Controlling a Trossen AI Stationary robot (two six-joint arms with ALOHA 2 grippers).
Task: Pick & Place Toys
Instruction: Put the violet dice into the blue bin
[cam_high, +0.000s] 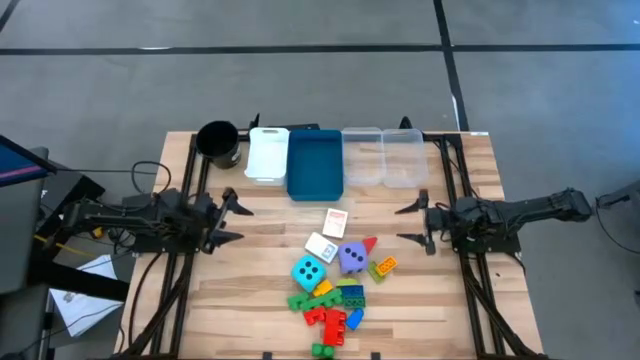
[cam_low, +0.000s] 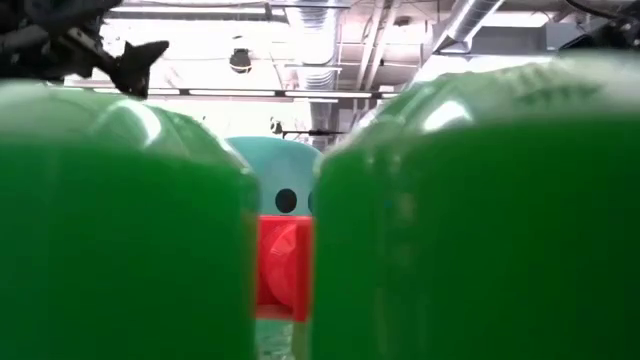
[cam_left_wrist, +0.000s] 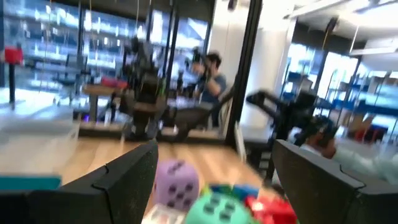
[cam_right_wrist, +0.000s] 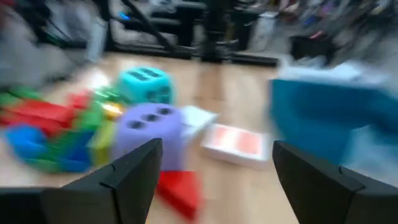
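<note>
The toys lie in a heap at the table's middle and near side: a cyan die (cam_high: 308, 270), a lavender die (cam_high: 351, 257), two card packs (cam_high: 335, 222) (cam_high: 320, 246) and several small red, green, yellow and blue bricks (cam_high: 335, 305). My left gripper (cam_high: 233, 220) is open at the table's left, left of the heap. My right gripper (cam_high: 413, 222) is open at the right, pointing at the heap. Both are empty. The dice also show in the left wrist view (cam_left_wrist: 177, 183) and the right wrist view (cam_right_wrist: 149, 127).
Along the far edge stand a black cup (cam_high: 217, 140), a white tray (cam_high: 267, 153), a blue tray (cam_high: 315, 163) and two clear trays (cam_high: 383, 155). Green bricks (cam_low: 120, 230) fill most of the low view. A person (cam_left_wrist: 211, 71) shows in the room beyond.
</note>
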